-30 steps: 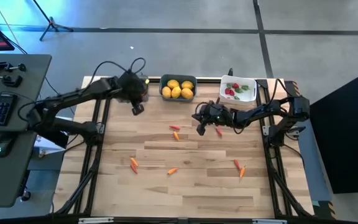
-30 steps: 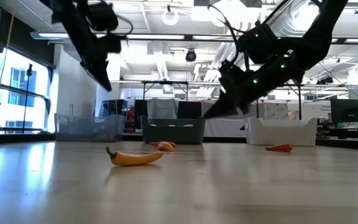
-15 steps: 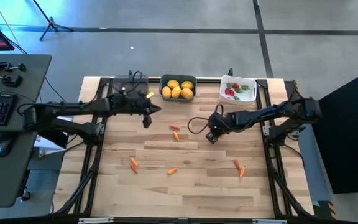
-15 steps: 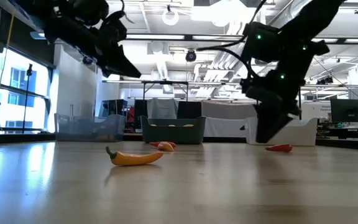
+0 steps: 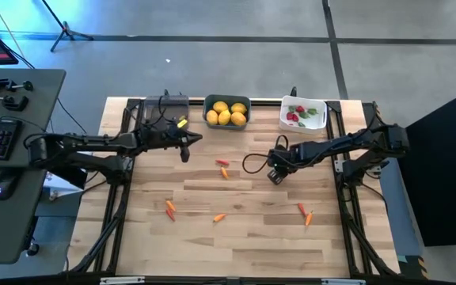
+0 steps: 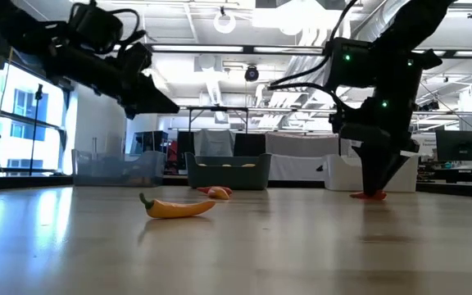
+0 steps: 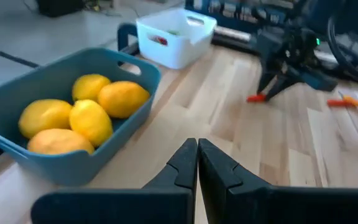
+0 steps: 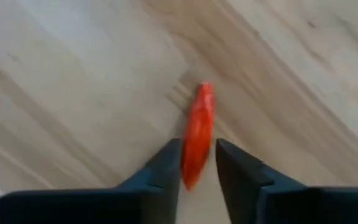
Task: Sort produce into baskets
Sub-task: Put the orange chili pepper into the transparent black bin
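Straddling the red chili pepper (image 8: 197,134) on the table in front of the white basket (image 5: 304,113), your right gripper (image 8: 197,163) stands narrowly open—aligned for pickup; the left gripper (image 7: 197,163)—shut—waits beside the teal basket (image 7: 73,163).

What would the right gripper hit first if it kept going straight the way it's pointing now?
The right gripper points down at the table, with a small red pepper piece lying between its parted fingers. It would likely meet that piece, then the wooden tabletop.
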Motion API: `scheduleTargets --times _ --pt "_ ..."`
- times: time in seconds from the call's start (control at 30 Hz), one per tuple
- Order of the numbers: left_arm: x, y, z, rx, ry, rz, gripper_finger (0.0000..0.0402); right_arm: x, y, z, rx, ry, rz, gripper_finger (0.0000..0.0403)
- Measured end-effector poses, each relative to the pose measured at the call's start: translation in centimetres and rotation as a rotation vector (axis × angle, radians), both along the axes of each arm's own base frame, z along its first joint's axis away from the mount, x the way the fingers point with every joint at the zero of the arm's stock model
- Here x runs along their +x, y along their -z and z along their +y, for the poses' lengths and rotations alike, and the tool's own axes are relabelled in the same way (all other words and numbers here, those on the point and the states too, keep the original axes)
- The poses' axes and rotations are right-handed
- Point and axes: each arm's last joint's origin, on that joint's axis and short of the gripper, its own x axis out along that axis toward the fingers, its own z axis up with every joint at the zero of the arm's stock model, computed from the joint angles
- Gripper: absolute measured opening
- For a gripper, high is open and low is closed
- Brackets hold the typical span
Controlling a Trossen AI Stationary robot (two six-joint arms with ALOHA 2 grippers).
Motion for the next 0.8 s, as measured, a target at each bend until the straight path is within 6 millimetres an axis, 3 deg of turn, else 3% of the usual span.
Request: scheduleTargets --times 0.17,0.33,0.53,0.8 --pt "-1.5 -0.2 0.5 0.017 -0.050 -0.055 0.0000 0.6 0.0 0.1 0.047 -0.040 -0.056 0.0010" --pt "-3.2 -0.7 1.1 0.045 -0.117 -0.093 0.0000 2.0 -0.6 0.1 0.052 -0.096 -0.199 0.0019" --pt "-5.0 -1.3 1.9 0.083 -0.195 -0.158 0.0000 5.8 -3.6 -0.2 -0.091 -0.246 -0.527 0.0004" --pt "-6.5 -0.5 2.2 0.118 -0.156 -0.305 0.0000 12.9 -4.6 -2.7 -0.285 -0.353 -0.674 0.0002"
